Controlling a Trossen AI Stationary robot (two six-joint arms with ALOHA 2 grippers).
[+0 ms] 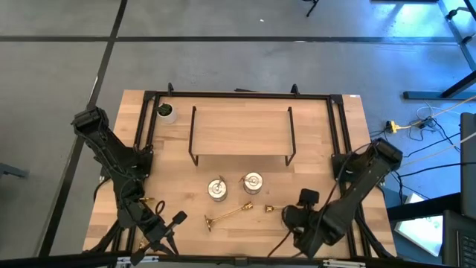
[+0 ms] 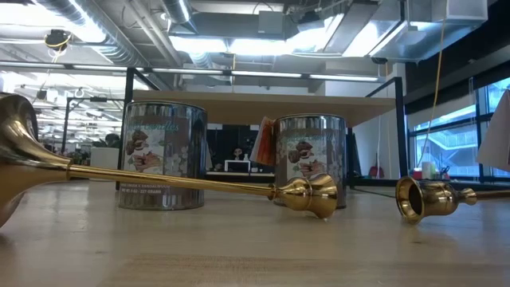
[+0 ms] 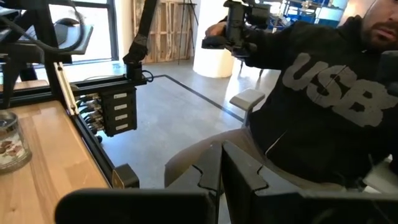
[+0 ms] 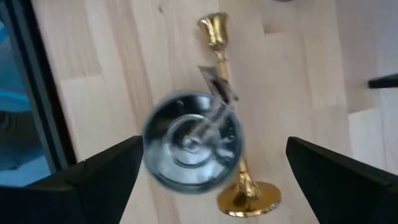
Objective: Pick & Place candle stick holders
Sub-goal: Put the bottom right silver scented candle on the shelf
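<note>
The right end effector (image 4: 214, 146) is spread wide, its two dark fingers (image 4: 99, 171) standing well apart and pinching nothing. In the right wrist view a squat silvery cup (image 4: 191, 142) shows blurred between them, clear of both, and it overlaps the stem of a gold-brass candlestick (image 4: 219, 56) lying flat on the wood, with its disc base nearer the camera and its socket end farther off. From above, this end effector (image 1: 294, 217) is over the near edge of the worktop (image 1: 312, 141), right of centre; its arm runs back and outward to a base at the right rim, bent at the elbow. Just to its left lies a short brass piece (image 1: 269, 208), and beyond that a long brass stick (image 1: 229, 214) lies slanted on the boards. Two more silvery cups (image 1: 217, 189) (image 1: 252, 181) stand upright side by side behind the stick, in front of the black wire rack (image 1: 242, 134). At table height the long stick (image 2: 183, 182) crosses in front of both cups (image 2: 163, 155) (image 2: 311, 159). The left end effector (image 1: 165, 229), fingers pressed together and holding nothing, waits at the near left corner, its arm folded back to the left rim, with another brass piece (image 1: 149, 201) beside it. Its wrist camera looks off the worktop at a seated person in a dark hooded top (image 3: 323, 106). A small white pot with a plant (image 1: 166, 112) stands at the far left corner
</note>
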